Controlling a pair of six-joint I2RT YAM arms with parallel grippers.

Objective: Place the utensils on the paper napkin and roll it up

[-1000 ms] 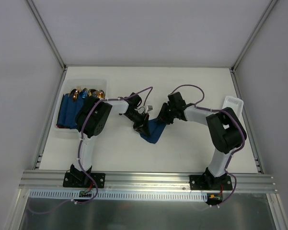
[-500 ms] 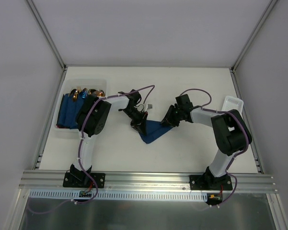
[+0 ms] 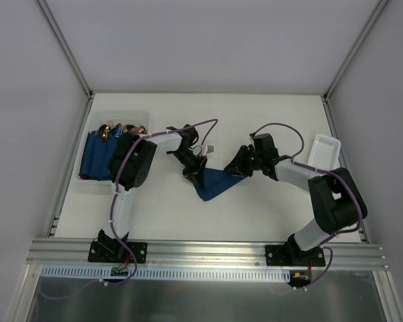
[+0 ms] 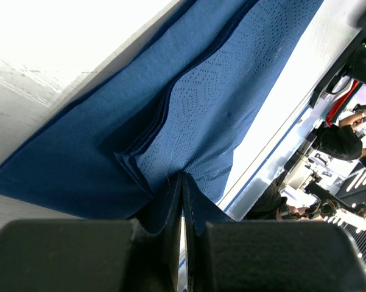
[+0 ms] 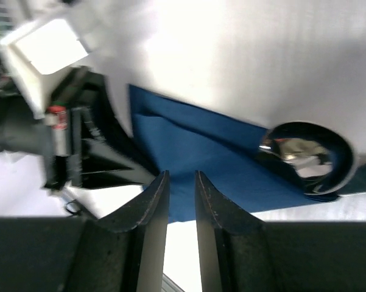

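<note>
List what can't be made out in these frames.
Utensils: top view shows several in the clear bin; right wrist view has one shiny rounded piece at the edge of the paper napkin, too blurred to identify.
Right end effector: napkin contact unclear; own fingers cover it in its wrist view, too small from top.
Bin contents: top view, partly behind the left arm.

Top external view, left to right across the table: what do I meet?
clear bin holding blue bundles → left gripper → paper napkin → right gripper → white basket
</note>
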